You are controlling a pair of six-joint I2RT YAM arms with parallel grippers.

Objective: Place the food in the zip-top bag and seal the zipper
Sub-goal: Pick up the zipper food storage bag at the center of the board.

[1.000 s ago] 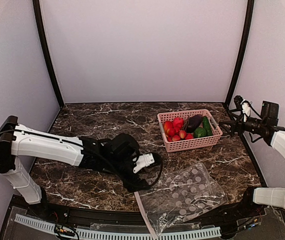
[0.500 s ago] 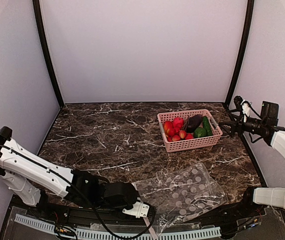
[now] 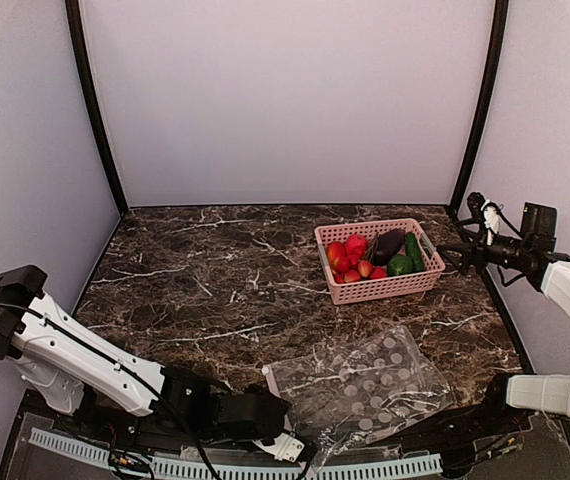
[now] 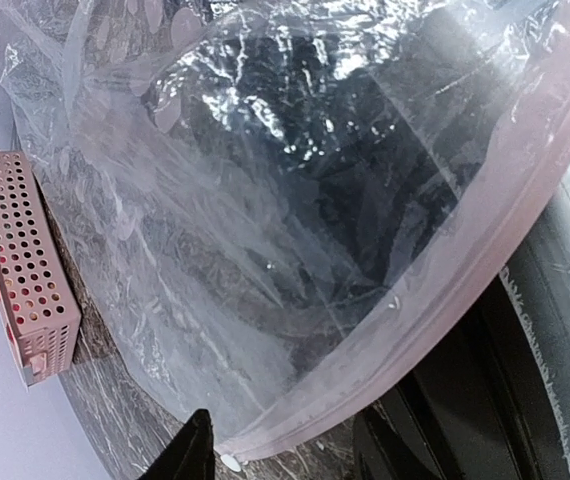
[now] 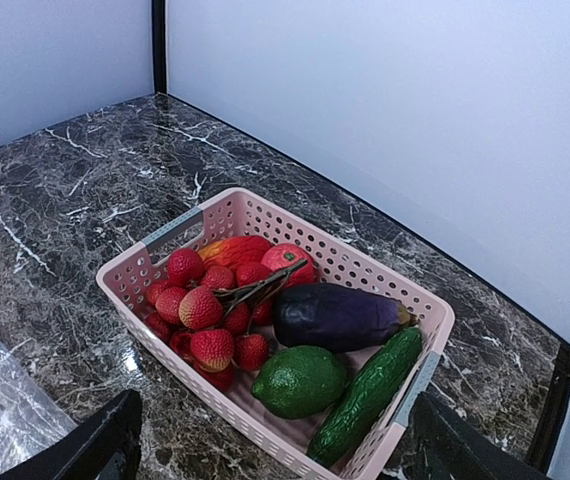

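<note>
The food (image 3: pixel 370 255) lies in a pink basket (image 3: pixel 380 292) at the back right. The right wrist view shows red lychee-like pieces (image 5: pixel 205 310), a purple eggplant (image 5: pixel 335 315), a green lime (image 5: pixel 300 380), a cucumber (image 5: pixel 365 395) and an orange-red oval (image 5: pixel 230 248). The clear dotted zip-top bag (image 3: pixel 365 385) lies flat at the near edge. My left gripper (image 3: pixel 287 448) is open at the bag's near-left mouth corner. In the left wrist view the gripper (image 4: pixel 283 425) has the pink zipper (image 4: pixel 445 290) between its fingers. My right gripper (image 3: pixel 450 250) is open and empty, held above the basket's right side, and also shows in the right wrist view (image 5: pixel 275 440).
The basket (image 5: pixel 125 280) stands close to the right frame post (image 3: pixel 470 120). The bag hangs partly over the table's near edge by the black rail (image 3: pixel 165 435). Dark marble tabletop (image 3: pixel 205 280) stretches left of the basket.
My left arm has swung from the middle of the table down to the near edge, ending at the bag's mouth corner. The bag's mouth edge has shifted slightly. The right arm has not moved.
</note>
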